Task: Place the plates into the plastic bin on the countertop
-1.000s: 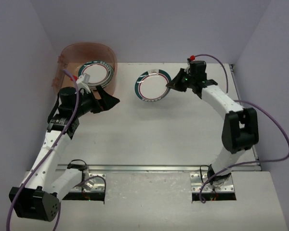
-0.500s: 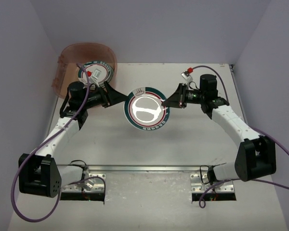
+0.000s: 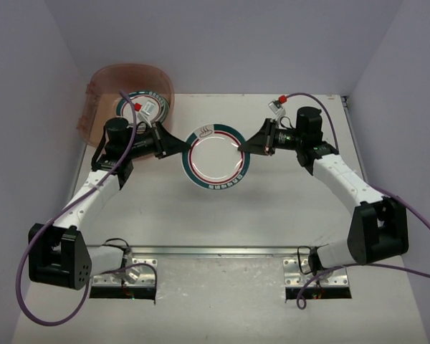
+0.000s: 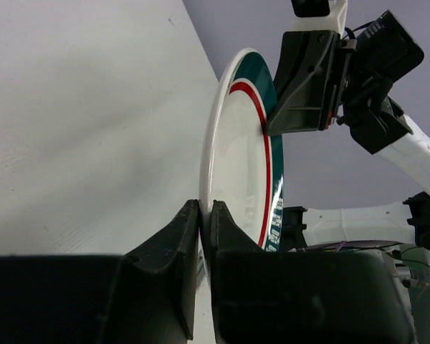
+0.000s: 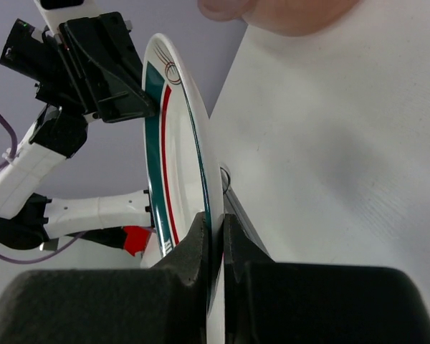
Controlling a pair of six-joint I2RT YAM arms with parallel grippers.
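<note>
**Both grippers clamped on one plate, mid-table**

The green-and-red rimmed plate (image 3: 216,156) sits between the two arms over the middle of the countertop (image 3: 272,215), face up toward the top camera. It is right of the plastic bin (image 3: 104,80) and apart from it.

The left gripper (image 3: 178,145) is pinched on the plate's left rim. In the left wrist view its fingers are nearly together, with only the thin plate edge between them. The right gripper (image 3: 242,147) is clamped on the opposite, right rim. The right wrist view shows the same thing: fingers tight on the edge, one above the rim and one below.

In both wrist views the plate shows edge-on and looks clear of the table surface.

The bin stands at the far-left corner of the countertop. A second plate (image 3: 145,107) with a similar green rim lies inside it, partly covered by the left arm's cable and wrist.
</note>
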